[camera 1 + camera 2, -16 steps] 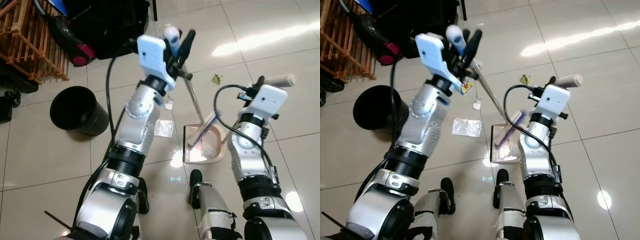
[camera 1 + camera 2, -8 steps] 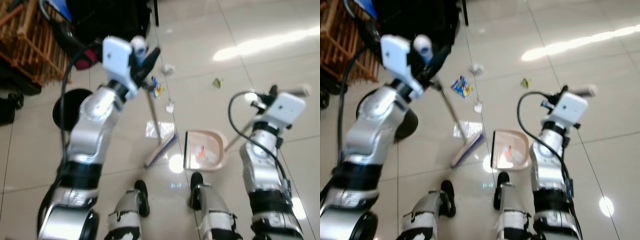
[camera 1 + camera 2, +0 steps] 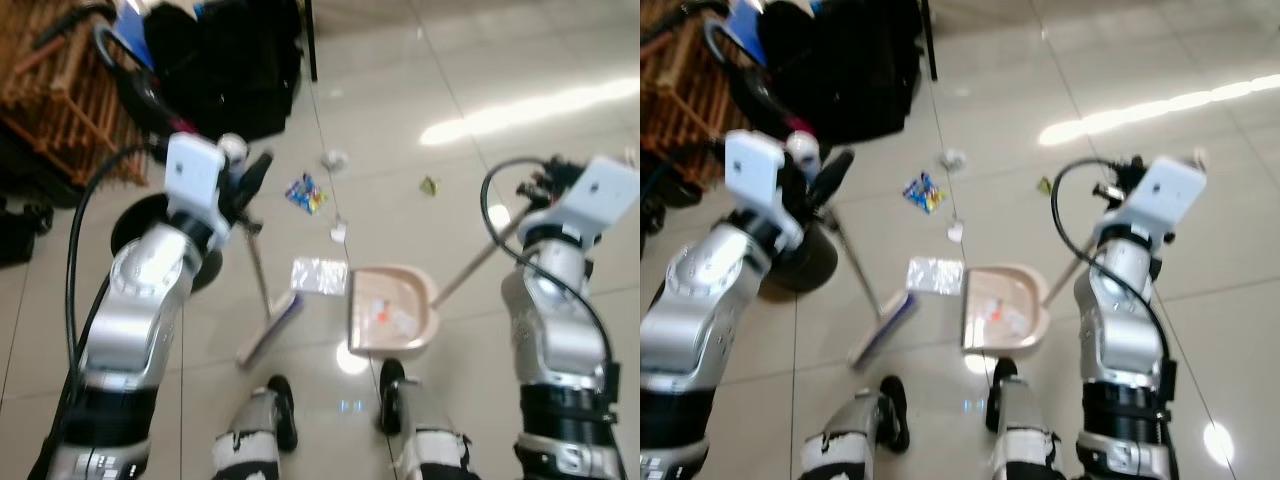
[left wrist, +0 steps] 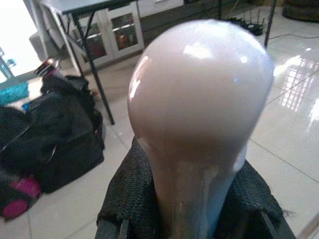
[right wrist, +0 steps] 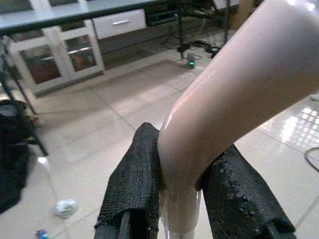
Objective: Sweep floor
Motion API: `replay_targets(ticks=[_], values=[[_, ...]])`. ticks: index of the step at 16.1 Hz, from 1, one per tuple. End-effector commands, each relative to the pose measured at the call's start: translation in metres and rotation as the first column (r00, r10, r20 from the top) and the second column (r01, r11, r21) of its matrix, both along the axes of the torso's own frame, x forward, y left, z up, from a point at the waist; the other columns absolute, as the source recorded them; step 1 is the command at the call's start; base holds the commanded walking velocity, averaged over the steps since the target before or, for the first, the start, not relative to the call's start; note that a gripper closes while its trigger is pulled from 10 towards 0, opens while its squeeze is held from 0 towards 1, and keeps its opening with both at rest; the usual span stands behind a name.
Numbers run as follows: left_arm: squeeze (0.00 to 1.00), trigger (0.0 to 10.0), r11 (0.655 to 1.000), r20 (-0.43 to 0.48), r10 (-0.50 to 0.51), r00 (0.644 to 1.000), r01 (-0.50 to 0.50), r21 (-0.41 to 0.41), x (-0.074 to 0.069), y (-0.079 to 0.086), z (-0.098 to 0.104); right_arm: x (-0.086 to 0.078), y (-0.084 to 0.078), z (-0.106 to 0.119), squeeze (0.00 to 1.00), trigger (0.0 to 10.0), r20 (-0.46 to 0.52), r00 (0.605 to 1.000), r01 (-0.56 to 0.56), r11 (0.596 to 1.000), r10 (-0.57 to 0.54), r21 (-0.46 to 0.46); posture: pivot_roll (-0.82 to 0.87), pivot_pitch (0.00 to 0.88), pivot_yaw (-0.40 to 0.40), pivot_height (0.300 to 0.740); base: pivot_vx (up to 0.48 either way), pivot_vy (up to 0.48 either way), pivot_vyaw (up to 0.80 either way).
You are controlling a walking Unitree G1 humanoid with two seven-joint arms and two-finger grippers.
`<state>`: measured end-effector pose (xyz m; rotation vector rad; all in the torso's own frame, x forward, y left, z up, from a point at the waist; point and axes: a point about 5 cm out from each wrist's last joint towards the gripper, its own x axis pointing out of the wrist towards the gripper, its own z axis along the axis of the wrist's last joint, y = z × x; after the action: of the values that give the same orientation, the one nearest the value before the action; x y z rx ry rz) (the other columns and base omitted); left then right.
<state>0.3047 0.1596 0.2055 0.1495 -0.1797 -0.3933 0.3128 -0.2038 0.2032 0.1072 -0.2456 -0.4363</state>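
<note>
floor (image 3: 560, 60): glossy pale tiles, mirror glare
dustpan (image 3: 392, 310): smooth pink plastic
broom handle knob (image 4: 199, 104): glossy pale plastic
broom shaft (image 3: 256, 275): thin metal
fingers (image 5: 133, 189): matt black, rough-textured pads
rack (image 3: 50, 70) at 10 o'clock: slatted wood
wrapper (image 3: 320, 274): shiny clear plastic

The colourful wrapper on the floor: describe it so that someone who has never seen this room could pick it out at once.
Start at the black bags against the far edge of the tiled floor, then look toward the pink dustpan. About halfway lies the colourful wrapper. It is bright blue with red and yellow, unlike the pale crumpled scraps and the clear plastic sheet nearby.
</note>
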Motion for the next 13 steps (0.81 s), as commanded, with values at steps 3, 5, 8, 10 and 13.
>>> replay_targets(ticks=[3, 5, 8, 10, 13], values=[[0.00, 10.0, 0.998, -0.023, 0.058, 0.998, -0.058, 0.017, -0.014, 0.007, -0.015, -0.011, 0.010, 0.033, 0.00, 10.0, 0.004, 0.996, -0.094, 0.995, 0.094, -0.011, -0.05, 0.191, 0.033, 0.740, 0.000, 0.000, 0.00], [0.00, 10.0, 0.997, -0.045, 0.072, 0.996, -0.070, 0.042, -0.021, 0.006, -0.026, -0.018, 0.013, 0.045, 0.00, 10.0, -0.020, 0.991, -0.133, 0.991, 0.133, -0.006, -0.05, 0.196, 0.025, 0.740, 0.000, 0.000, 0.00], [0.00, 10.0, 0.994, -0.050, 0.096, 0.994, -0.093, 0.056, -0.022, 0.009, -0.030, -0.024, 0.019, 0.059, 0.00, 10.0, -0.018, 0.985, -0.170, 0.985, 0.170, -0.022, -0.06, 0.191, 0.024, 0.740, 0.000, 0.289, 0.00], [0.00, 10.0, 0.994, -0.052, 0.095, 0.994, -0.092, 0.051, -0.019, 0.006, -0.032, -0.029, 0.024, 0.058, 0.00, 10.0, -0.003, 0.976, -0.219, 0.975, 0.219, -0.027, -0.04, 0.189, 0.016, 0.740, 0.000, 0.452, 0.00], [0.00, 10.0, 0.995, -0.051, 0.094, 0.994, -0.092, 0.044, -0.017, 0.002, -0.033, -0.033, 0.029, 0.050, 0.00, 10.0, -0.040, 0.970, -0.239, 0.971, 0.240, 0.011, -0.04, 0.193, 0.013, 0.740, 0.000, 0.454, 0.00]])
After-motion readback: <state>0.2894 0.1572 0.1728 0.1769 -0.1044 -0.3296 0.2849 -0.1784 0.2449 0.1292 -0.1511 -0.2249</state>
